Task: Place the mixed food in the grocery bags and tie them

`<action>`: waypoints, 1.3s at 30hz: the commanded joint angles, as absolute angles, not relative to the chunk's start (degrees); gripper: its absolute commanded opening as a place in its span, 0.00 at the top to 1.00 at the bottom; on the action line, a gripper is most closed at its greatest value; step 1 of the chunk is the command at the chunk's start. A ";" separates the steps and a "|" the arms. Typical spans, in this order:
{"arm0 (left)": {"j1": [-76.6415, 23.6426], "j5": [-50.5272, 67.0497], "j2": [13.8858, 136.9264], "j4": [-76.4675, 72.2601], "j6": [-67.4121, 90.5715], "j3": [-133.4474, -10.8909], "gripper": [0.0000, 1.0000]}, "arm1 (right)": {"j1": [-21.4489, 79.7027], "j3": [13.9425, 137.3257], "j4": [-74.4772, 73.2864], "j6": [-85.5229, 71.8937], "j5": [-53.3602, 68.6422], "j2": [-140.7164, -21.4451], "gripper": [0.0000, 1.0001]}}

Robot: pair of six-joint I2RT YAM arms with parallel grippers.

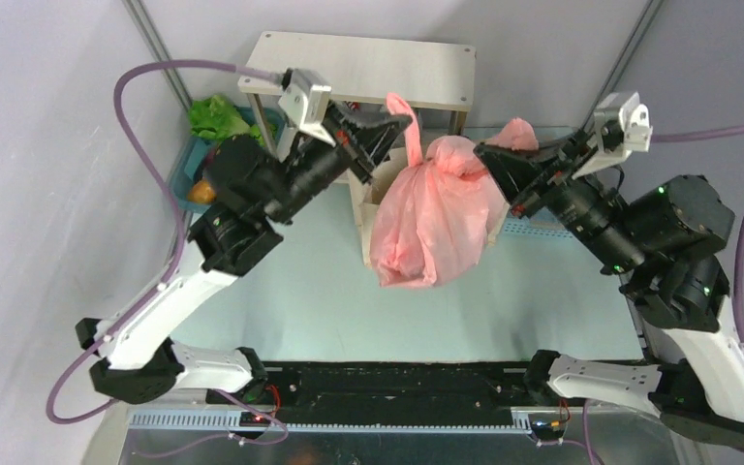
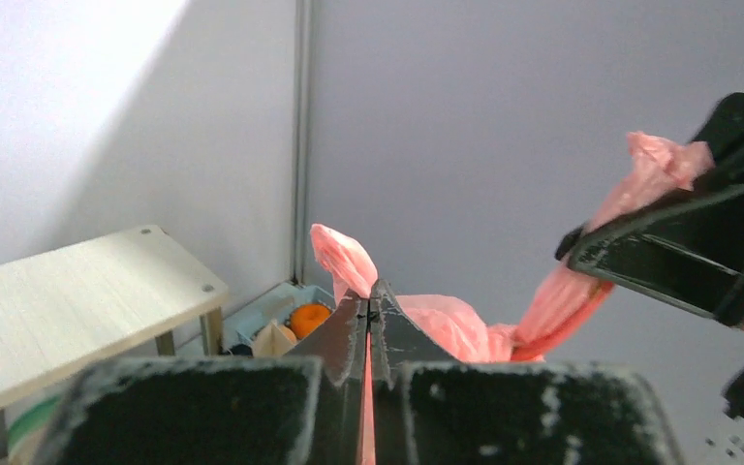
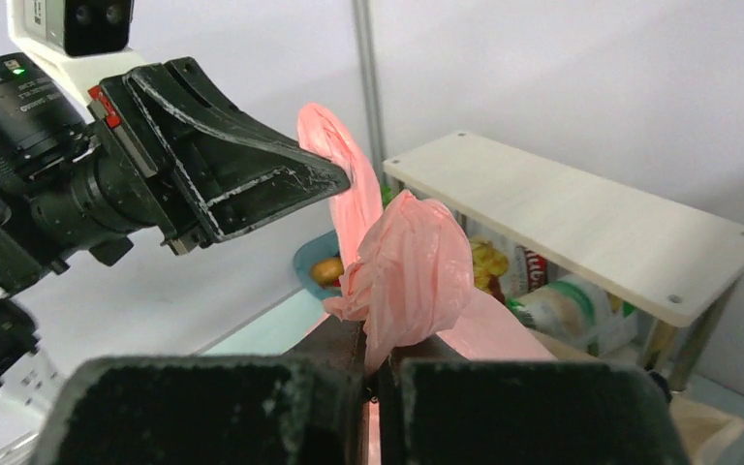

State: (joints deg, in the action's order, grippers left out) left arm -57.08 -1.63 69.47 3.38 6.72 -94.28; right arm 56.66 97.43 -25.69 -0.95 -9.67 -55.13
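The pink plastic bag [image 1: 434, 215] hangs bulging above the table, held up between both grippers, with its top gathered into a knot [image 1: 460, 158]. My left gripper [image 1: 399, 124] is shut on one handle end [image 2: 342, 256], which sticks out past the fingertips [image 2: 354, 320]. My right gripper [image 1: 492, 155] is shut on the other handle end [image 3: 413, 271]. The left gripper also shows in the right wrist view [image 3: 334, 181], and the right gripper shows in the left wrist view [image 2: 581, 254]. What is inside the bag is hidden. A crisp packet [image 3: 500, 263] lies under the shelf.
A pale wooden shelf [image 1: 368, 64] stands at the back, with a green-white packet [image 3: 567, 310] under it. A teal basket [image 1: 194, 160] at the back left holds lettuce [image 1: 218, 116] and an orange item [image 1: 201, 192]. A beige edge [image 1: 361, 208] shows behind the bag.
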 commanded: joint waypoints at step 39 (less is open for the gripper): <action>-34.76 18.77 95.89 -4.31 9.81 -90.97 0.94 | 35.74 92.30 -22.21 -5.37 4.75 -77.08 1.00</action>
